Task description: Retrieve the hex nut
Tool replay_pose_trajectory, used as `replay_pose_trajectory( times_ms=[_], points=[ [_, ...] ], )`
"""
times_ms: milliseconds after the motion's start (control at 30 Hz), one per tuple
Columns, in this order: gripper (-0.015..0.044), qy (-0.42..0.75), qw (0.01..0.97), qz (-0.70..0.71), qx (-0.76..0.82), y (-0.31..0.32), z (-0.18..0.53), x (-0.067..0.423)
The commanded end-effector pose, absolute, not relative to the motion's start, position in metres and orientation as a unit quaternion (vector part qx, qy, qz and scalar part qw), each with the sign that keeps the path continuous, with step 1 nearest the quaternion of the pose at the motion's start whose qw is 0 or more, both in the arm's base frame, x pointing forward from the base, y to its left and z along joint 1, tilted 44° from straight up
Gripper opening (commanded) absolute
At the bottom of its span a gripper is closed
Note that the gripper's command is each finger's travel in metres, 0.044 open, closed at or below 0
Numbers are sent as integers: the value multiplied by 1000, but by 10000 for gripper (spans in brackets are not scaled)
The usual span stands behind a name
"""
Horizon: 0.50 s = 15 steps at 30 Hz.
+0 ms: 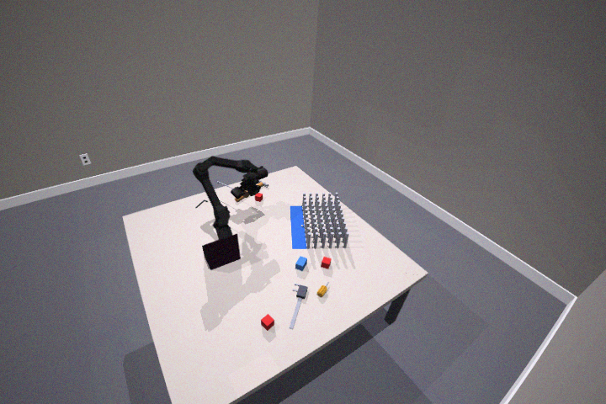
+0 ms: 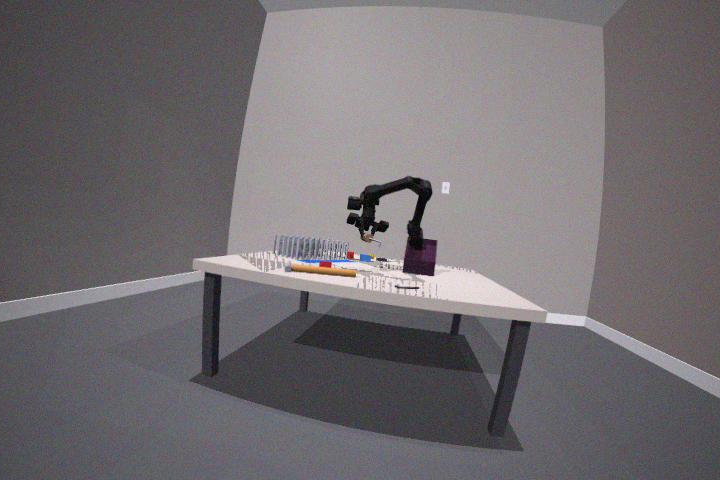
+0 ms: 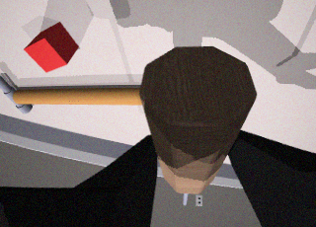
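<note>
The hand grips a wooden-handled tool, well apart from the spacers.

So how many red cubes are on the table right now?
3: one beside the claw at the far edge, one just in front of the spacers next to the blue cube, one near the front edge. None seem hidden.

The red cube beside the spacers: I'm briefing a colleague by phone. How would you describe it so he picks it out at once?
On the white table, find the block of standing grey spacers. In the top view, two cubes sit side by side just below it, and the red cube is the right one. It alone neighbours the blue cube; a second red cube lies by the arm, a third red cube near the table's front.
</note>
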<state>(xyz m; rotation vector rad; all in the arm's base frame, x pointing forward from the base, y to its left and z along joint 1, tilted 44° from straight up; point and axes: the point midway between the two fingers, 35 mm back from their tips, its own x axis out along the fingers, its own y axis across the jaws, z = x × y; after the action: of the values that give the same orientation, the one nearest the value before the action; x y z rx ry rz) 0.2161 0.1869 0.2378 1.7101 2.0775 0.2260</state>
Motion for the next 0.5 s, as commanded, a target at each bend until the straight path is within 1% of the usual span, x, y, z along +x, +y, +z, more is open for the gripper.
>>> replay_pose_trajectory(
  times_ms=[0, 467],
  points=[
    [0, 752, 216, 78, 618, 188, 235, 216],
    [0, 753, 219, 75, 615, 192, 228, 219]
  ],
)
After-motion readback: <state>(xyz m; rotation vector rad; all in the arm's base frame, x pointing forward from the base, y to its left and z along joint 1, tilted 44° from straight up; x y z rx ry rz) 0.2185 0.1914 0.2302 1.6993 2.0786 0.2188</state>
